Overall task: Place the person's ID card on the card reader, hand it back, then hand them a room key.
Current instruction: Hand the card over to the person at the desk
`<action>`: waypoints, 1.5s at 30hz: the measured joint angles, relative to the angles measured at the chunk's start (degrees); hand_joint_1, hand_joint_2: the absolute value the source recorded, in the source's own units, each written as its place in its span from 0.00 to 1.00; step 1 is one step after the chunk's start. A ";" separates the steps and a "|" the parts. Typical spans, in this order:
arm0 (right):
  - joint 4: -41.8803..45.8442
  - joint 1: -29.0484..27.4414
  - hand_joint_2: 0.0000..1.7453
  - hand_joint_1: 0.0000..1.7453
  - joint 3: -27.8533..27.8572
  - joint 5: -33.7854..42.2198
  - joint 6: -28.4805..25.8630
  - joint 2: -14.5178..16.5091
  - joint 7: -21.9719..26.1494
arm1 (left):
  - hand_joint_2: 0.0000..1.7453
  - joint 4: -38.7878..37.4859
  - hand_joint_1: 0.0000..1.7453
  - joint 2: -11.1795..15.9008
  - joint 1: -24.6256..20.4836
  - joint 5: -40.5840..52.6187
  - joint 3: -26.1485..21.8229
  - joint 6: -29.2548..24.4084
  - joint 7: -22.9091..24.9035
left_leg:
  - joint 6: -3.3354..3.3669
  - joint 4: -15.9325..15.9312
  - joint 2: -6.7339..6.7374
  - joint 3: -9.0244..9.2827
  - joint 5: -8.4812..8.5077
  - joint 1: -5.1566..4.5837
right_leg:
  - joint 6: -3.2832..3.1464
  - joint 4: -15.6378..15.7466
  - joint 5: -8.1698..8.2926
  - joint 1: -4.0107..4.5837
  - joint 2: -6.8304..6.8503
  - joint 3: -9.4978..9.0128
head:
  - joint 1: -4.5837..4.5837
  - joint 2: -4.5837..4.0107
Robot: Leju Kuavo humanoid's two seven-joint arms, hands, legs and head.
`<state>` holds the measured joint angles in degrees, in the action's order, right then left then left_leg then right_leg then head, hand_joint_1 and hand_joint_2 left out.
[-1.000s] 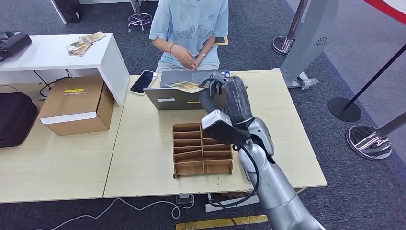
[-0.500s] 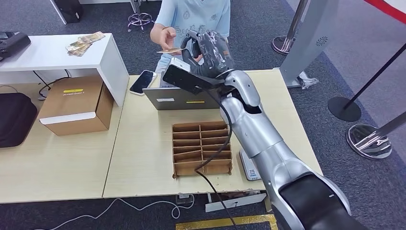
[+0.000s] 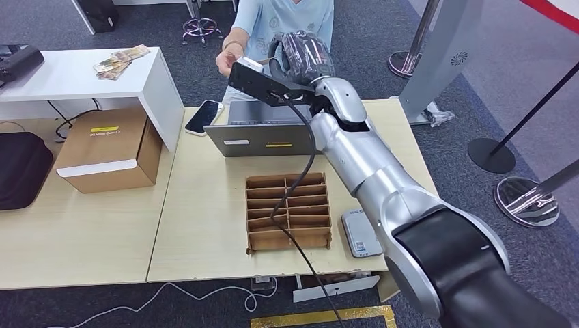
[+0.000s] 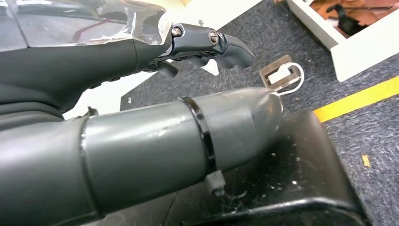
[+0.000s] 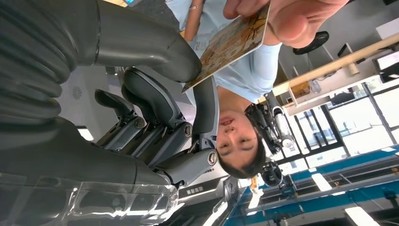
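Observation:
My right hand (image 3: 302, 53) is stretched out past the far table edge toward the seated person (image 3: 287, 17). In the right wrist view my thumb and a finger (image 5: 203, 101) pinch one corner of the yellowish ID card (image 5: 230, 42). The person's hand (image 5: 287, 19) grips the card's other end; in the head view it (image 3: 227, 60) is raised beside my wrist. The grey card reader (image 3: 360, 232) lies on the table by its front edge, right of the cardboard organiser. My left hand (image 4: 202, 42) hangs over the floor, holding nothing, with its fingers apart.
A cardboard organiser (image 3: 289, 210) with several slots sits mid-table. Behind it stands a grey laptop (image 3: 263, 133), with a phone (image 3: 203, 116) to its left. A cardboard box (image 3: 109, 147) and a white shelf (image 3: 75, 75) are at the left; stanchion bases (image 3: 526, 201) stand right.
My right arm moved from over the laptop and reached out to the person with the card. The person's hand came up and took hold of the card. The card reader is uncovered.

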<state>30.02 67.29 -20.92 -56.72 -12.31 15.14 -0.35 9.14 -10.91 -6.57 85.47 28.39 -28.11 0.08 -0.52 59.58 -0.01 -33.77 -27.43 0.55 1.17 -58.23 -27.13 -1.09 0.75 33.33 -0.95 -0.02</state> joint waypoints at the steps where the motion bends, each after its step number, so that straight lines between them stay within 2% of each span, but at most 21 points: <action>1: -0.42 0.10 1.00 1.00 0.24 -0.39 -0.28 -0.06 -0.11 | 0.00 0.00 0.00 0.00 -0.05 0.01 0.41 0.00 -0.15 | 0.00 0.00 0.00 0.00 0.00 0.00 | 0.00 0.00 0.00 0.00 0.00 0.00 | -0.01 0.00; 10: -2.65 0.80 1.00 1.00 1.52 -2.43 -0.71 -0.84 -1.56 | 0.00 0.00 0.00 -0.02 -0.39 0.00 3.23 0.00 -0.91 | -0.01 0.00 0.01 0.01 0.00 0.00 | -0.02 -0.02 0.01 0.03 -0.02 0.02 | -0.01 0.00; 11: -2.81 0.92 1.00 0.97 1.68 -2.53 -0.71 -0.91 -1.68 | 0.00 0.00 0.00 -0.02 -0.40 0.00 3.25 0.00 -0.89 | -0.01 0.00 0.01 0.00 0.01 0.00 | -0.02 -0.02 0.01 0.03 -0.02 0.03 | -0.01 0.00; 12: -2.96 1.08 1.00 0.83 1.85 -2.52 -0.70 -0.97 -1.69 | 0.00 0.00 0.00 -0.02 -0.41 -0.01 3.27 0.00 -0.88 | -0.01 0.00 0.01 0.00 0.01 0.00 | -0.02 -0.02 0.01 0.03 -0.02 0.03 | -0.01 0.00; 15: -3.44 1.57 1.00 0.13 2.66 -1.96 -0.61 -1.04 -1.30 | 0.00 0.00 0.00 -0.03 -0.44 -0.01 3.33 0.00 -0.85 | -0.01 -0.01 0.02 0.00 0.01 0.00 | -0.02 -0.03 0.01 0.03 -0.03 0.03 | -0.01 0.00; 16: -3.62 1.67 1.00 0.01 2.96 -1.78 -0.57 -1.04 -1.14 | 0.00 0.00 0.00 -0.03 -0.45 -0.01 3.34 0.00 -0.80 | -0.01 -0.01 0.02 0.00 0.01 0.00 | -0.03 -0.03 0.01 0.03 -0.03 0.03 | -0.01 0.00; 29: -5.20 1.78 1.00 0.00 4.86 -1.46 -1.53 -1.43 -0.57 | 0.00 0.00 0.00 -0.04 -0.48 0.01 3.77 0.00 -0.69 | -0.01 0.00 0.02 0.00 0.01 0.00 | -0.03 -0.02 0.01 0.03 -0.04 0.04 | -0.01 0.00; 39: -4.60 1.66 1.00 0.00 5.75 -4.98 -1.75 -4.45 -0.36 | 0.00 0.00 0.00 -0.01 -0.49 -0.08 4.02 0.00 -0.39 | -0.01 0.00 0.02 -0.01 0.00 0.00 | -0.03 -0.02 0.02 0.02 -0.04 0.05 | 0.00 0.00; 42: -3.45 1.34 1.00 0.00 6.21 -3.44 -2.29 -5.10 1.29 | 0.00 0.00 0.00 0.00 -0.48 -0.14 4.01 0.00 0.05 | -0.01 0.00 0.03 -0.01 0.00 0.00 | -0.03 -0.02 0.02 0.03 -0.05 0.05 | -0.01 0.00; 45: -0.34 -0.02 1.00 0.00 7.98 2.32 -2.09 -5.35 5.95 | 0.00 0.00 0.00 0.03 -0.44 -0.27 3.98 0.00 0.36 | -0.01 -0.01 0.02 -0.01 0.00 0.00 | -0.04 -0.02 0.02 0.04 -0.04 0.06 | -0.01 0.00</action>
<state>29.68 67.27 -12.94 -54.40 -14.40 9.79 5.60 9.14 -10.88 -7.01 85.20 32.37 -28.11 0.44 -0.53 59.57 0.01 -33.78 -27.43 0.54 1.13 -58.25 -27.12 -1.05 0.71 33.38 -0.96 -0.02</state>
